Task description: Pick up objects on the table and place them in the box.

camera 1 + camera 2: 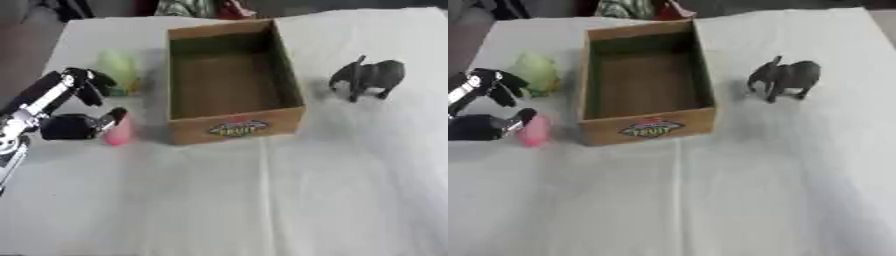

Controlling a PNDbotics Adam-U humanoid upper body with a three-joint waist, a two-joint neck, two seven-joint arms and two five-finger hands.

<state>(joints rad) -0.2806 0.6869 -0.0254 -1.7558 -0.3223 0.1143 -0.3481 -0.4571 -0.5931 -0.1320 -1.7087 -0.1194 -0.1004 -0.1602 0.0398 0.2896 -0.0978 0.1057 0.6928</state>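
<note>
An open cardboard box [234, 127] stands in the middle of the white-clothed table, and I see nothing inside it. A small pink object [118, 131] lies just left of the box's front corner. My left hand [70, 125] is at it, thumb touching its near side, fingers [90, 87] spread open above it. A pale green object [118, 67] sits behind the hand, beside the box's left wall. A grey toy elephant [369, 77] stands to the right of the box. My right hand shows in neither view.
The white cloth [262, 200] covers the table, with a wide bare stretch in front of the box. Dark and coloured shapes [197, 7] lie beyond the far edge.
</note>
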